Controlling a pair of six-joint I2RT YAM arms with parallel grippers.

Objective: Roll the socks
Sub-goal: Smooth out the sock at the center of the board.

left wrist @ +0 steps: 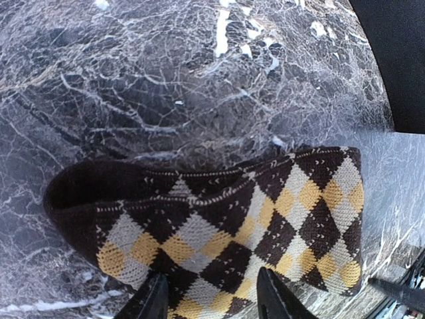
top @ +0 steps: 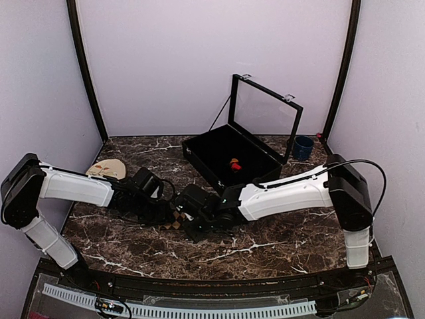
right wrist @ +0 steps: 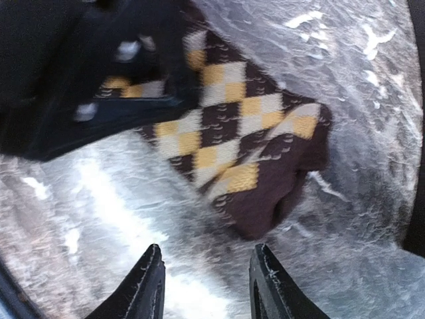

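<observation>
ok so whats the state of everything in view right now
tan-diamond sock: lying loosely folded, not a tight roll, one end under the left gripper
left gripper: open, fingers down over the tan-diamond sock
right gripper: open, empty, just short of the tan-diamond sock
black case: lid raised open
red-and-orange sock: inside the black case, too small to tell if rolled
blue cup: upright beside the black case
</observation>
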